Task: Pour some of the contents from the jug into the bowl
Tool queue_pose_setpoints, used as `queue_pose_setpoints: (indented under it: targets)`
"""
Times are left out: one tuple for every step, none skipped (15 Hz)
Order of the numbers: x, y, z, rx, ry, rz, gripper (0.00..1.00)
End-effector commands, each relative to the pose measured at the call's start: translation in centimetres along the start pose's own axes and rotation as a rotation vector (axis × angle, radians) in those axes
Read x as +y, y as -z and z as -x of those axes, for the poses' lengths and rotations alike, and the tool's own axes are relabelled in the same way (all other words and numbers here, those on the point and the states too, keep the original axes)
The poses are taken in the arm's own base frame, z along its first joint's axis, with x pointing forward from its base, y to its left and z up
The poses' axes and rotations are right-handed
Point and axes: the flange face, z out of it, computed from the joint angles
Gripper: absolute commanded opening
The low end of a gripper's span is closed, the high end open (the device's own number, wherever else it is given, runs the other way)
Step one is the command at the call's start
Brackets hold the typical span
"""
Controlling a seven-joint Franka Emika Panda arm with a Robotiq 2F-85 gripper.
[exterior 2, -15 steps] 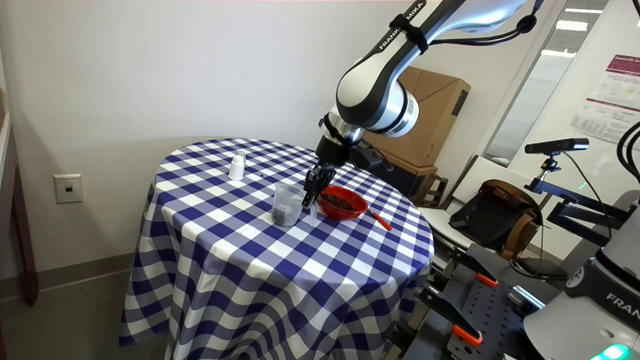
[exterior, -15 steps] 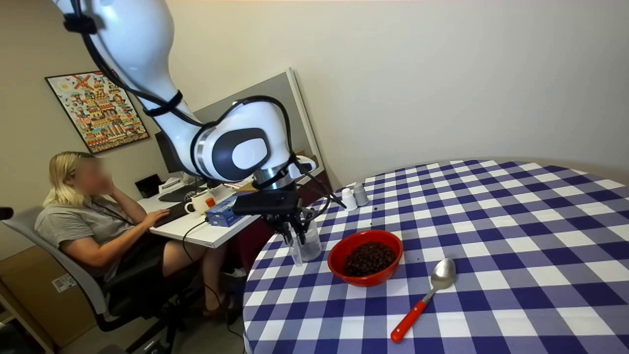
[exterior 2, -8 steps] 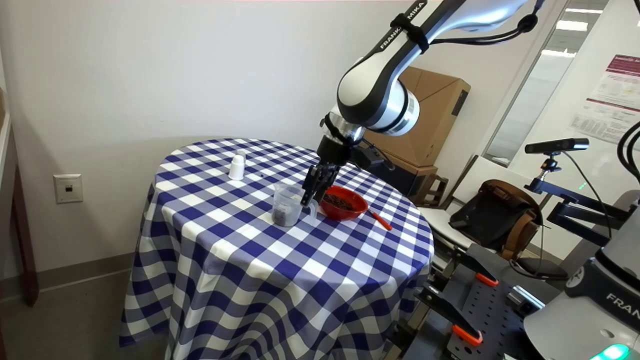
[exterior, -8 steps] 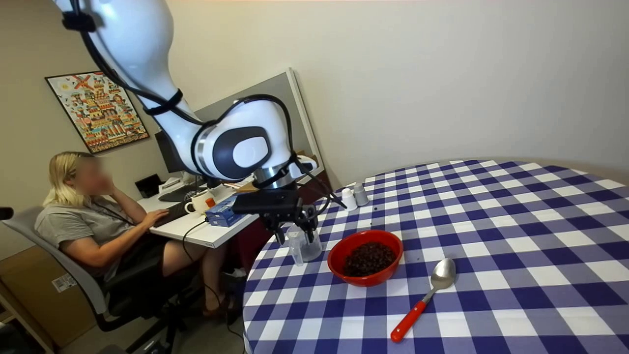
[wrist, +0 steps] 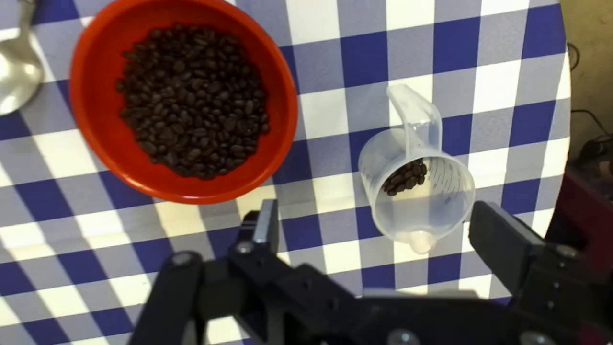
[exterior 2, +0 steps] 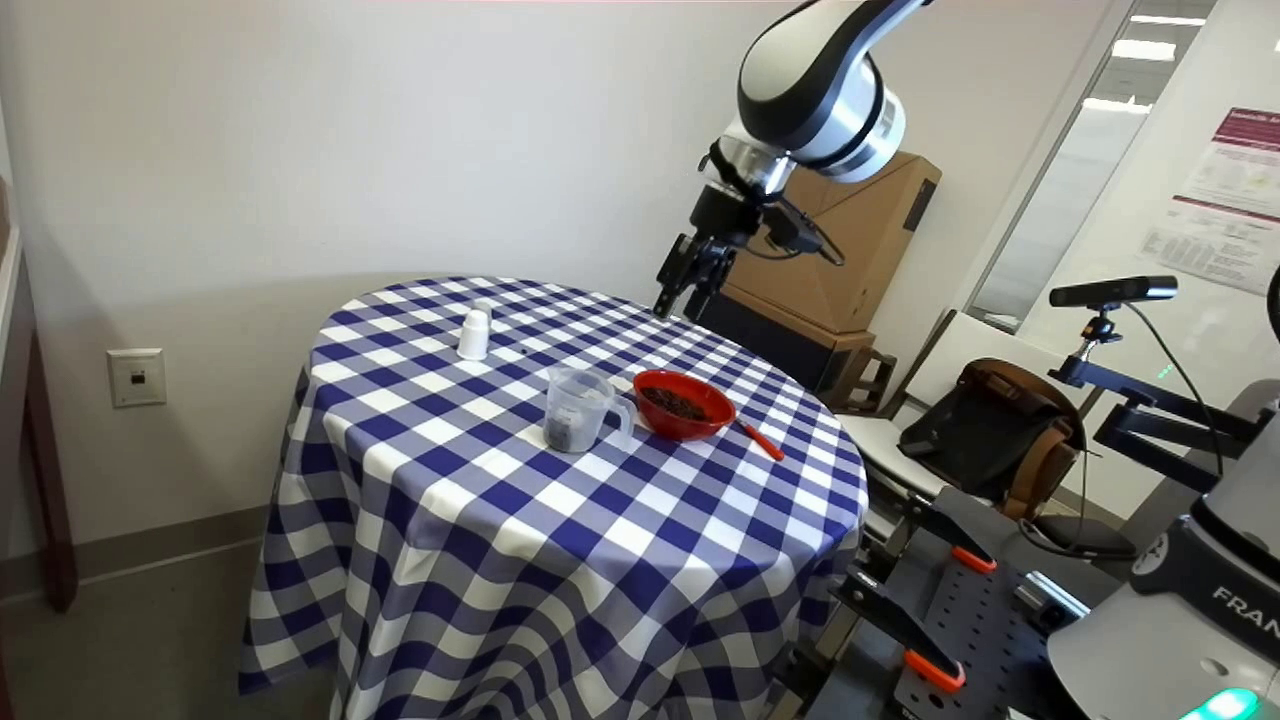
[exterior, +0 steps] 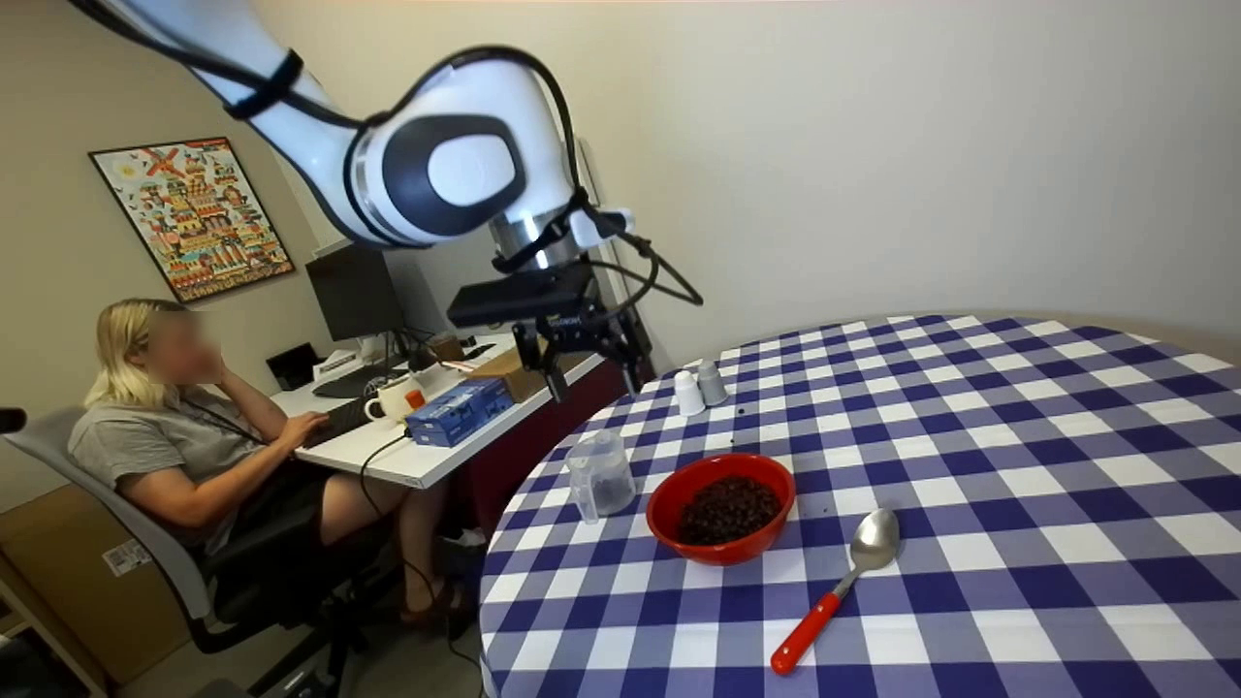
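Jug (wrist: 443, 191) upright just beside the red bowl (wrist: 98, 98)

The gripper (exterior: 595, 390) hangs higher than the bowl — fingers (wrist: 503, 244) spread wide, holding nothing. Dark beans (wrist: 191, 96) lie in the bowl, a few in the jug. A spoon (exterior: 824, 613) rests at the bowl's opposite side

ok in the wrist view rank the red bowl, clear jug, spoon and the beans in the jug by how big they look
1. Red bowl
2. Clear jug, handle included
3. Spoon, counting only what shows; the frame edge cuts it off
4. Beans in the jug
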Motion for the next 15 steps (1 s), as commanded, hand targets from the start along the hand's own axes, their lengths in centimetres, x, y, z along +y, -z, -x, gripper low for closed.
queue_pose_setpoints:
  targets:
    - [3.2, 6.5, 2.7, 0.005, -0.11, 0.044, 1.0]
    - [4.4, 8.0, 3.5, -0.003, -0.141, 0.051, 1.0]
    - [5.6, 9.3, 4.1, -0.013, -0.17, 0.06, 1.0]
    - [6.7, 10.7, 4.8, -0.027, -0.203, 0.081, 1.0]
    - [7.8, 11.8, 5.4, -0.038, -0.228, 0.085, 1.0]
    - [8.6, 13.1, 5.9, -0.06, -0.256, 0.094, 1.0]
    - [9.2, 14.1, 6.4, -0.074, -0.281, 0.104, 1.0]
    - [9.8, 14.7, 6.9, -0.094, -0.299, 0.104, 1.0]
    - [10.0, 15.5, 7.2, -0.112, -0.317, 0.11, 1.0]
    - [10.1, 16.1, 7.5, -0.126, -0.328, 0.105, 1.0]
    - [10.0, 16.6, 7.7, -0.136, -0.336, 0.101, 1.0]
    - [9.8, 17.1, 7.9, -0.142, -0.34, 0.094, 1.0]
    - [9.7, 17.5, 8.0, -0.146, -0.341, 0.079, 1.0]
    - [10.1, 16.3, 7.7, -0.129, -0.326, 0.081, 1.0]
    - [9.9, 16.7, 7.8, -0.133, -0.328, 0.078, 1.0]
